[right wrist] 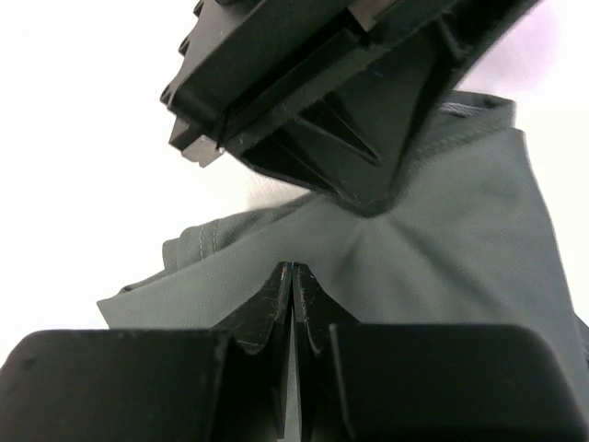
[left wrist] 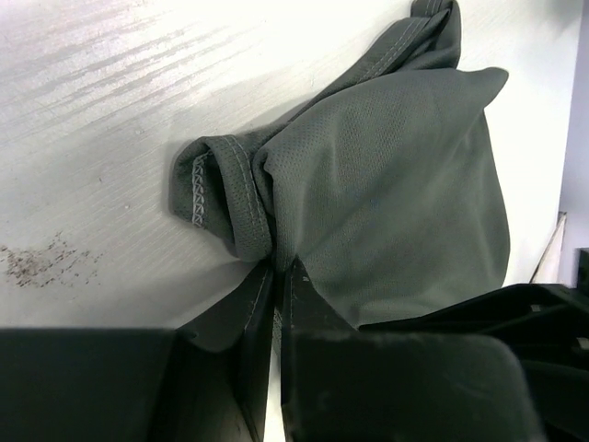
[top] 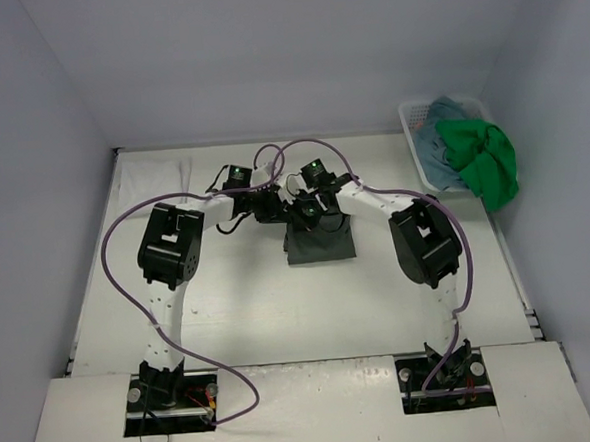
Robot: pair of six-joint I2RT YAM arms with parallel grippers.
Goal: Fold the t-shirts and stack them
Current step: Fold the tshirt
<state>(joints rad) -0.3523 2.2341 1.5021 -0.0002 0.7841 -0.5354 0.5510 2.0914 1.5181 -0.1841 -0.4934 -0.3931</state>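
The dark grey-green t-shirt (top: pixel 324 246) lies folded at the table's middle. My left gripper (top: pixel 287 213) is shut on a gathered fold of this dark shirt (left wrist: pixel 386 184), next to a rolled hem. My right gripper (top: pixel 310 218) is shut and empty over the same shirt (right wrist: pixel 442 249) a short way from the left one, whose black fingers (right wrist: pixel 368 138) cross the top of the right wrist view. A white t-shirt (top: pixel 152 176) lies flat at the back left. A teal-blue t-shirt (top: pixel 442 137) and a bright green t-shirt (top: pixel 484 164) sit in the basket.
A white mesh basket (top: pixel 410 114) stands at the back right corner, and the green shirt hangs over its right rim. Purple cables loop from both arms over the table. Walls close in the back and both sides.
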